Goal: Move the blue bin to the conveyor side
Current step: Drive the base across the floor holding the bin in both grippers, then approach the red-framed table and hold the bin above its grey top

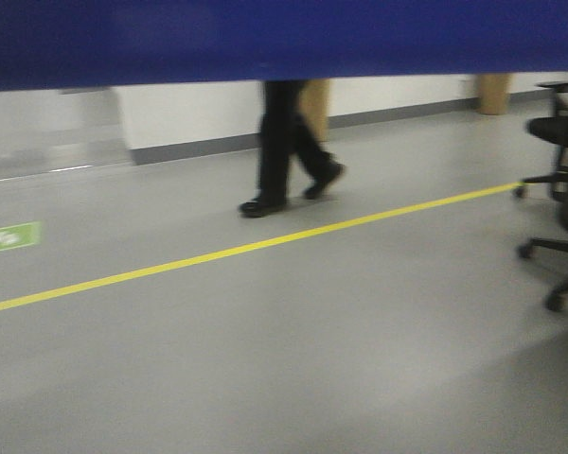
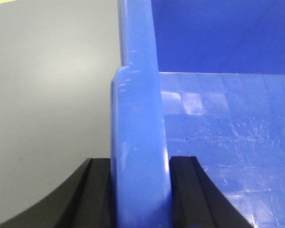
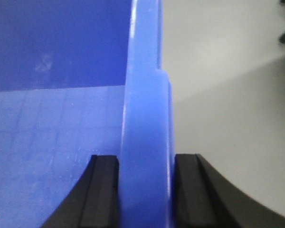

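The blue bin point(image 1: 284, 38) fills the top of the front view as a dark blue band, held off the grey floor. In the left wrist view my left gripper point(image 2: 140, 190) is shut on the bin's thick rim point(image 2: 137, 142), one black finger point(image 2: 97, 194) outside and the other inside over the bin's scuffed floor point(image 2: 228, 142). The right wrist view shows my right gripper point(image 3: 146, 190) shut on the opposite rim point(image 3: 145, 142) the same way. The conveyor side is out of view.
A person in dark trousers point(image 1: 284, 151) walks across the floor behind a yellow floor line point(image 1: 246, 248). Black office chairs point(image 1: 559, 189) stand at the right. A green floor sign point(image 1: 9, 236) lies at the left, near a white wall point(image 1: 189, 113).
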`<state>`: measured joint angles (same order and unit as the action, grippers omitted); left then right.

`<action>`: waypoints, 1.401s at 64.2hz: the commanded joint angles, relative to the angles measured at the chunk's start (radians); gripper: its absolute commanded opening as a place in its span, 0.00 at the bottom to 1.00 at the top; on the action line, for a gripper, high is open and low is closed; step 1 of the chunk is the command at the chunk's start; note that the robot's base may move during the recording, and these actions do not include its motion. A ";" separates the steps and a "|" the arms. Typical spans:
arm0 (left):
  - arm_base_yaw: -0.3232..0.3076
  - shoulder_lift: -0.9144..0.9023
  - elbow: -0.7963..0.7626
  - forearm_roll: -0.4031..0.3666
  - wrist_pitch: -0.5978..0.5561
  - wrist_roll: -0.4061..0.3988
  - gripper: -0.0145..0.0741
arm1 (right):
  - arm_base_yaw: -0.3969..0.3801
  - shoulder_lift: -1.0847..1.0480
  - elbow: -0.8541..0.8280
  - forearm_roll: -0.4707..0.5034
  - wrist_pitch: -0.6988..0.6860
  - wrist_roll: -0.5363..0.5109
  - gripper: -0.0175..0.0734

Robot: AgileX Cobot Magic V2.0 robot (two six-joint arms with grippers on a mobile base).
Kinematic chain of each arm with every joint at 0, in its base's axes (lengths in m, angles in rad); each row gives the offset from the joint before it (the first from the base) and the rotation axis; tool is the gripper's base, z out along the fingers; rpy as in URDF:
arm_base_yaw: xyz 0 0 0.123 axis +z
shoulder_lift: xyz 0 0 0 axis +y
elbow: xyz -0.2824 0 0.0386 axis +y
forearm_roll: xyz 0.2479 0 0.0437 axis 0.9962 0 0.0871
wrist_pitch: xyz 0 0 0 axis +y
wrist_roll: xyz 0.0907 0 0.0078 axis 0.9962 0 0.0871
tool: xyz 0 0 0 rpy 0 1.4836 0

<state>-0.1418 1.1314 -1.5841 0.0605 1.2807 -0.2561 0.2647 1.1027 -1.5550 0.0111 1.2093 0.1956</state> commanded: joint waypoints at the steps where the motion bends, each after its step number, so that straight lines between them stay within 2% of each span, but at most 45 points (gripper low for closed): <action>1: -0.005 -0.018 -0.016 0.025 -0.075 0.011 0.14 | -0.002 -0.020 -0.015 -0.053 -0.096 -0.013 0.11; 90: -0.005 -0.018 -0.016 0.039 -0.074 0.011 0.14 | -0.002 -0.020 -0.015 -0.051 -0.095 -0.013 0.11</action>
<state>-0.1435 1.1314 -1.5841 0.0605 1.2807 -0.2561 0.2647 1.1027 -1.5550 0.0092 1.2093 0.1956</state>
